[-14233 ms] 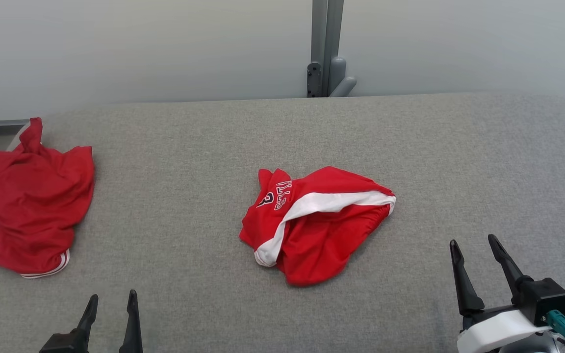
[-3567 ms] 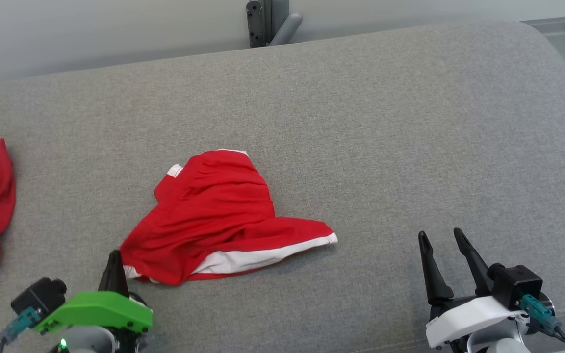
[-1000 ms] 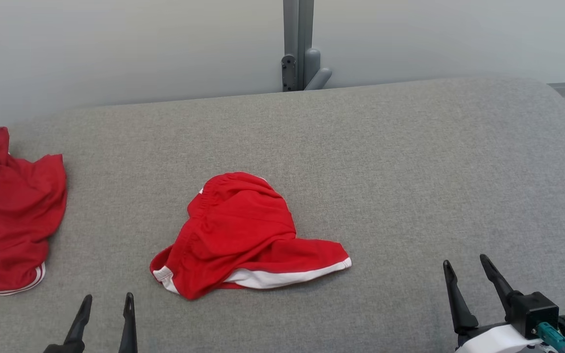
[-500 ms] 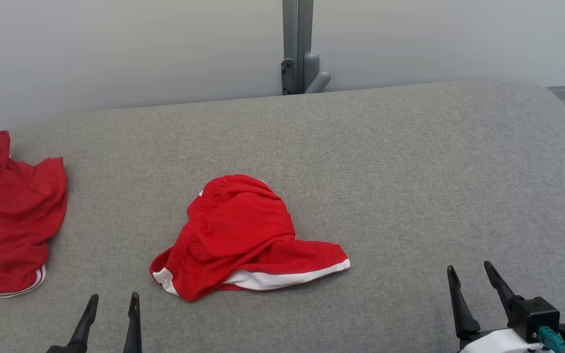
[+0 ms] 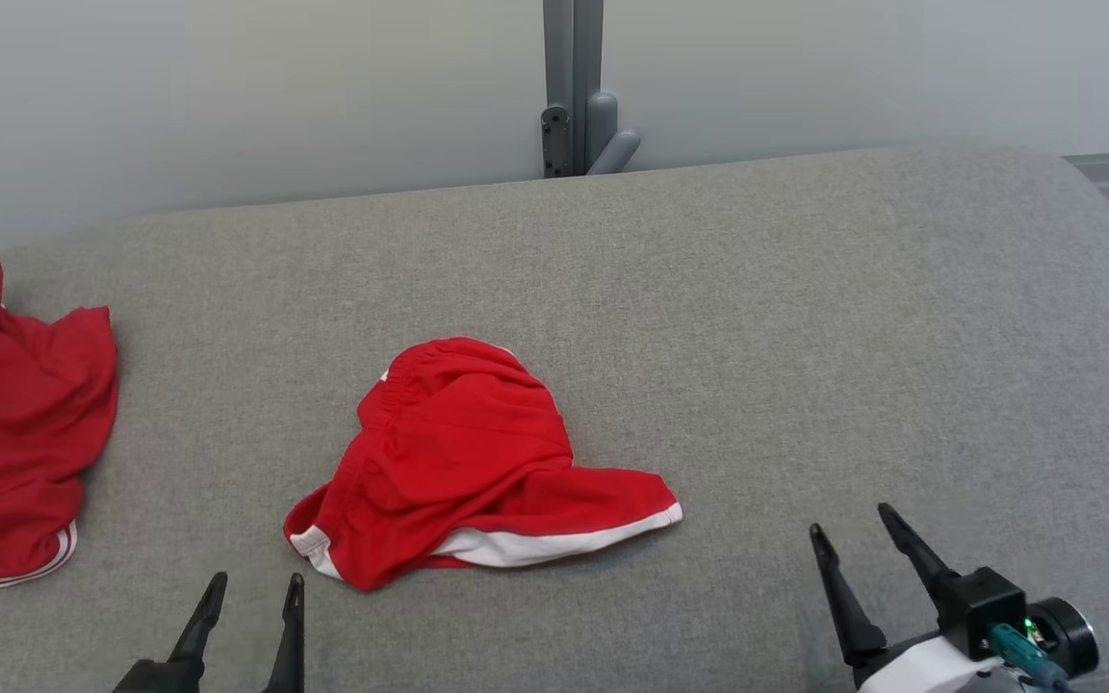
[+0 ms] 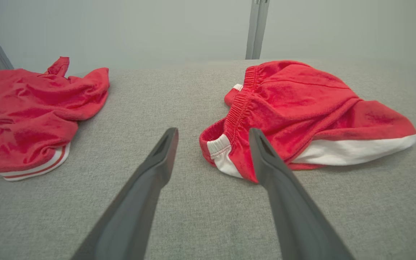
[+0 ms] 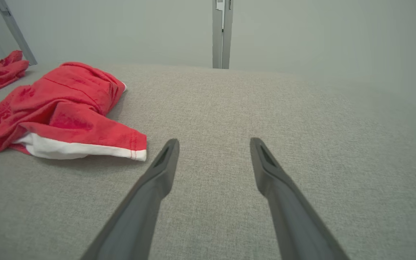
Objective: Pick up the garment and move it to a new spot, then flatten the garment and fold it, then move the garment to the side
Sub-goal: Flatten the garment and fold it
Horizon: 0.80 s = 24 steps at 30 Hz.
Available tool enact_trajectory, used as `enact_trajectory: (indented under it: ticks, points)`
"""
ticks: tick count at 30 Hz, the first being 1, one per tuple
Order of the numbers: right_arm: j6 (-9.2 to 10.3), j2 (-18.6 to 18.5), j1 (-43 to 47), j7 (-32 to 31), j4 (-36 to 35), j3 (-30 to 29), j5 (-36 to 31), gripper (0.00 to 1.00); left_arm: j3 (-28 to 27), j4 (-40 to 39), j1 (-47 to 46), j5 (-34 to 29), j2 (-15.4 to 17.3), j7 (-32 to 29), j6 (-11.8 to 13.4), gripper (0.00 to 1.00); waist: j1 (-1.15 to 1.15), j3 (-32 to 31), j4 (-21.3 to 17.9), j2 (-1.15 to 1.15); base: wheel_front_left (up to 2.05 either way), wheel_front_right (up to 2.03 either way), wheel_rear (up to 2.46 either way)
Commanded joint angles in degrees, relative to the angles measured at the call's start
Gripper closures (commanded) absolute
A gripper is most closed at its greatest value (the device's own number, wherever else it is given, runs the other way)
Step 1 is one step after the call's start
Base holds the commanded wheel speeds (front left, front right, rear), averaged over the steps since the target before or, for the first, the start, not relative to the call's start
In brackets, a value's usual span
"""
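**Risks, for you to weigh**
- Desk (image 5: 805,318): soft grey cloth top. If you come down too steep, the fingertips will likely drag the cover along with the fabric.
- Second garment (image 5: 15,433): red heap at the far left edge, same colour as the target. Steer too far left and you could pick the wrong piece.
- Garment (image 5: 463,448): red shorts, crumpled, a little left of centre, layers doubled over. A pinch into the bulk probably takes several layers, and then it won't spread flat.
- White hem (image 5: 554,547): thin and flush to the desk along the near side. A shallow pinch may slip off it.

**Positions**
- Your left end effector (image 5: 257,578): jaws wide, empty, at the near edge. It is just beside the garment's near-left corner, with no contact that I can make out. In the left wrist view that corner, below the waistband (image 6: 242,108), sits between the fingertips, closer to the right one.
- Your right end effector (image 5: 851,520): jaws wide, empty. It is well apart from the garment, out to the right of the hem's tip, with bare desk between its fingers.
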State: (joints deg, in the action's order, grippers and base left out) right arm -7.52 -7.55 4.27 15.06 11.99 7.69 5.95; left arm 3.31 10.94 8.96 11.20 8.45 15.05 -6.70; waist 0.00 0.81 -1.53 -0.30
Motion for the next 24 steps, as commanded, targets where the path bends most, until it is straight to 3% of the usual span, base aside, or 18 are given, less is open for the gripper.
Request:
enact_trajectory:
  ticks: [1, 6, 13, 24]
  points:
    - [0.05, -1.70, -1.92, 0.19, 1.35, 2.46, 0.17, 0.00, 1.21, 1.36, -2.17, -0.46, 1.30, 0.07, -0.37, 0.00, 0.00, 1.39, -0.29, 0.30, 0.00, 0.00, 0.00]
    - [0.06, -8.01, -10.85, -4.92, 4.41, 15.12, -1.95, 0.00, 5.07, 4.40, -8.18, -0.53, 4.71, -5.25, -0.72, 0.00, 0.00, 5.43, -0.90, 0.30, 0.00, 0.00, 0.00]
    - [0.07, -11.91, -20.50, -9.81, 6.13, 28.35, 0.73, 0.00, 8.82, 5.72, -14.49, 0.95, 7.52, -12.12, -0.81, 0.00, 0.00, 9.72, -0.47, 0.30, 0.00, 0.00, 0.00]
    - [0.07, -11.70, -25.41, -8.93, 8.76, 33.97, 3.59, 0.00, 13.40, 4.82, -18.13, 3.70, 10.40, -15.83, -0.83, 0.00, 0.00, 12.61, 1.05, 0.30, 0.00, 0.00, 0.00]
